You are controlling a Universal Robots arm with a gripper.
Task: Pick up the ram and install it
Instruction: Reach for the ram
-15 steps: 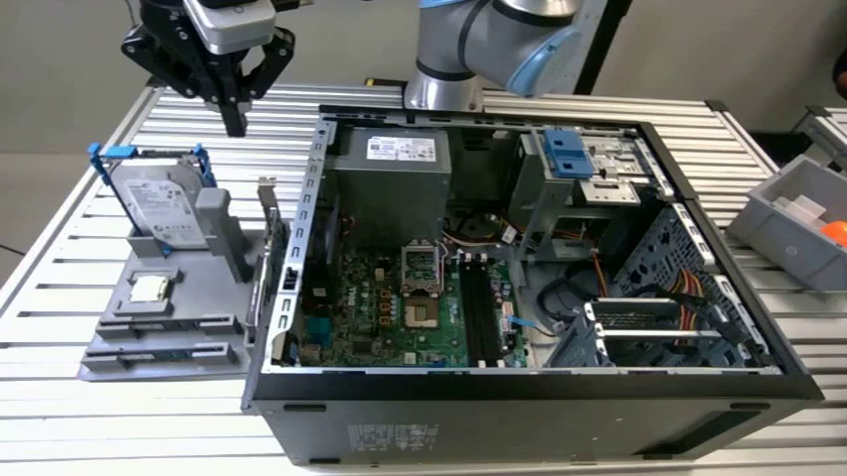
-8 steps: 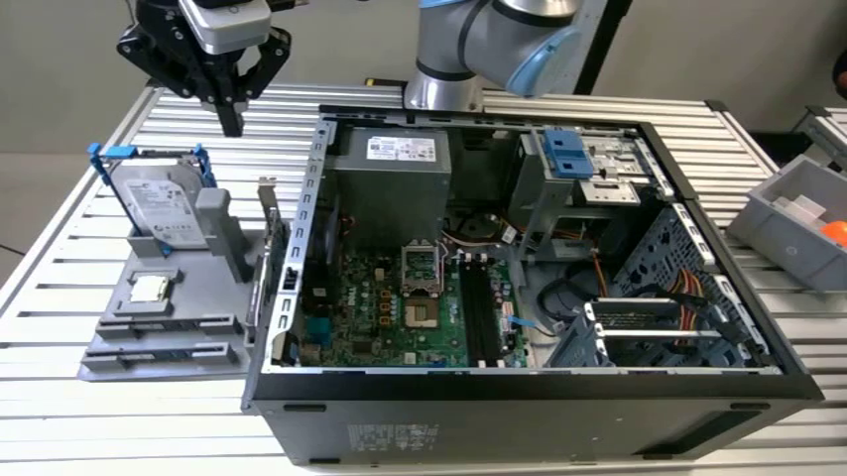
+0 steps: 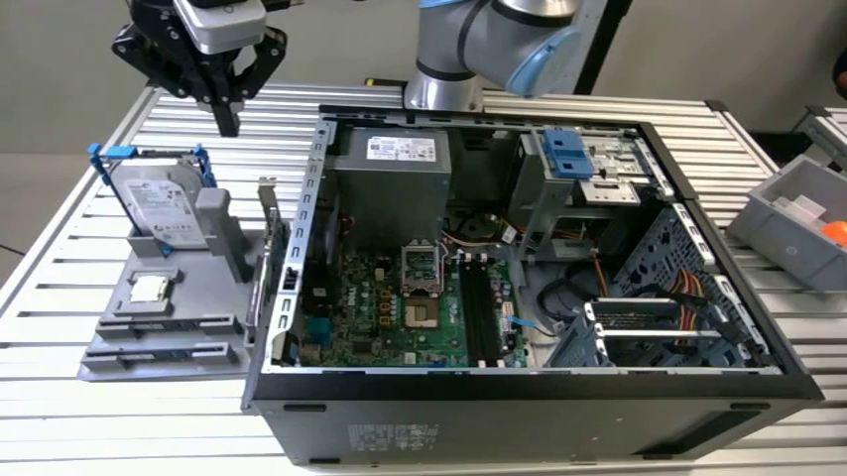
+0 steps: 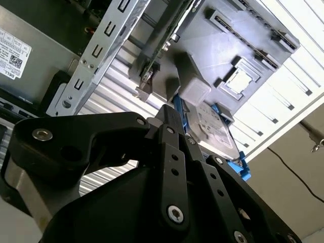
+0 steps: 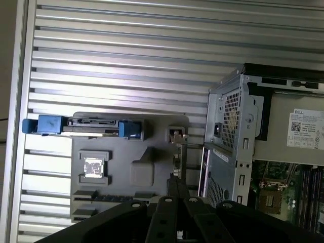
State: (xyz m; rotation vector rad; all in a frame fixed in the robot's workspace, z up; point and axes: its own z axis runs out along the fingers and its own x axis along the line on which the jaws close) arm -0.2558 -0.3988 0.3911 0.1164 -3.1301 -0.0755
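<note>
The slatted table (image 3: 47, 297) is striped in pale silver. A grey holder (image 3: 198, 342) is seen on it, with a silver hard drive (image 3: 159, 208) framed in a blue bracket (image 3: 119, 152). The motherboard (image 3: 357, 317) is coloured green inside the black computer case (image 3: 530, 407). The gripper (image 3: 228, 127) is finished in black.

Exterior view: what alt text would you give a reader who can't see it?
The robot's closed black hand hangs above a grey parts holder carrying a hard drive, beside an open computer case on a slatted metal table.
</note>
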